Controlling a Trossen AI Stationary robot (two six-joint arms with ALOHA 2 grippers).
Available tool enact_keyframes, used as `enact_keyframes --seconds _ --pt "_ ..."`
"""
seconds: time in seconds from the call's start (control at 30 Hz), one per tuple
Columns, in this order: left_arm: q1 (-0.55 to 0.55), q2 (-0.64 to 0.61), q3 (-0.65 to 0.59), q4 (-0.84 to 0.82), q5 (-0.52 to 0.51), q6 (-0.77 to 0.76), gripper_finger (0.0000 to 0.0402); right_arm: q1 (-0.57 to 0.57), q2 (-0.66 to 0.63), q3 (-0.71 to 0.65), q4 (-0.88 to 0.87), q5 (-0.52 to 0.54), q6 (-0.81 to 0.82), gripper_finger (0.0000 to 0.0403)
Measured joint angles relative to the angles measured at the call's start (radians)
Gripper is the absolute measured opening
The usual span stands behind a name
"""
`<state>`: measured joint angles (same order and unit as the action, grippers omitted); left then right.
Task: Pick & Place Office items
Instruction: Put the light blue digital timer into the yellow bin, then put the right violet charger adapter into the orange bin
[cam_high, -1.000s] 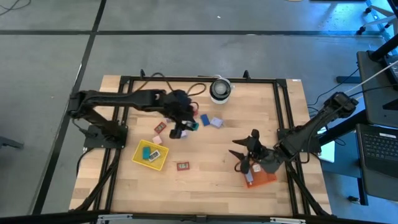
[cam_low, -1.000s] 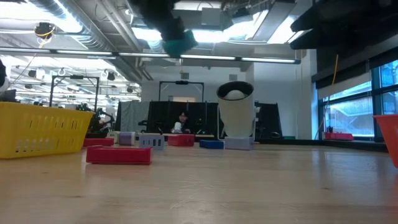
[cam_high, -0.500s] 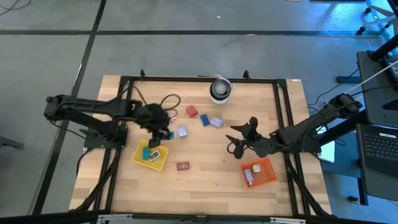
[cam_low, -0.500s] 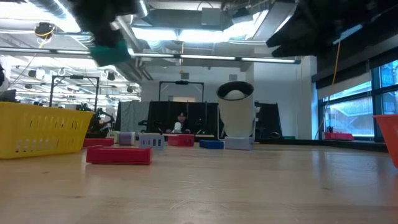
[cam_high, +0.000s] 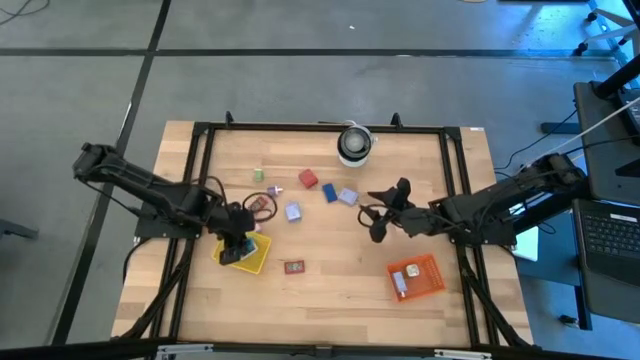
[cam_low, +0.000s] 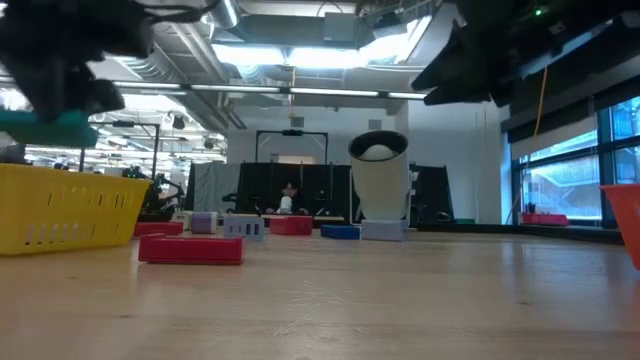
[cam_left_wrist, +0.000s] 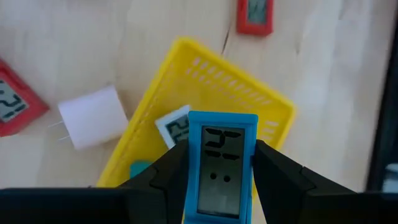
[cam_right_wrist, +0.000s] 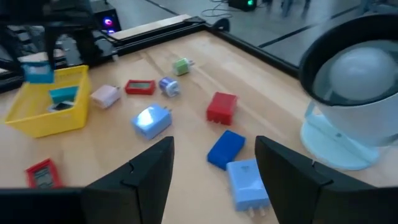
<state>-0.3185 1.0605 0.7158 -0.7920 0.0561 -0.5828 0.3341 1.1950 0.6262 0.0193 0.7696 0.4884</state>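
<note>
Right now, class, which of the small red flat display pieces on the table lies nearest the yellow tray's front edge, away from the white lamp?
The lone red piece on bare wood beside the yellow tray; the other lies beyond the tray, toward the lamp.

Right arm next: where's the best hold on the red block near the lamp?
Probably across the red block on its two flat sides, coming straight down with the right claw open. It stands apart from the blue block, so the fingers have room.

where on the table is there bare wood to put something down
Bare wood: the strip along the near edge between the yellow tray and the orange tray, apart from one red piece; also the far left corner. Crowded: the middle, from the green piece across to the right gripper and the white lamp.
</note>
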Motion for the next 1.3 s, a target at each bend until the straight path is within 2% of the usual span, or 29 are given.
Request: enact_keyframes --seconds 0.2,0.27,0.47,0.67,0.93,1.03,1.3 --pt "-0.034 0.063 -0.036 0.004 -0.063 0.009 0.0151 -0.058 0.000 0.000 -0.042 0.036 -0.024 0.0227" --pt "-0.033 0.084 -0.050 0.005 -0.065 0.015 0.0150 -0.088 0.004 0.000 -0.092 0.055 0.015 0.0227" --pt "-0.033 0.134 -0.057 0.014 -0.069 0.057 0.0152 -0.185 0.064 0.000 -0.188 -0.051 0.108 0.0227" --pt "-0.033 0.137 -0.057 0.014 -0.095 0.065 0.0172 -0.226 0.180 0.000 -0.173 -0.088 0.103 0.0230" --pt "-0.033 0.137 -0.057 0.012 -0.091 0.038 0.0200 -0.245 0.343 -0.001 -0.091 -0.142 0.120 0.0277" --pt "-0.033 0.137 -0.057 0.006 -0.091 0.013 0.0211 -0.243 0.369 -0.001 -0.027 -0.183 0.105 0.0281" --pt "-0.033 0.137 -0.057 0.002 -0.090 0.002 0.0232 -0.248 0.373 -0.001 0.012 -0.198 0.053 0.0279"
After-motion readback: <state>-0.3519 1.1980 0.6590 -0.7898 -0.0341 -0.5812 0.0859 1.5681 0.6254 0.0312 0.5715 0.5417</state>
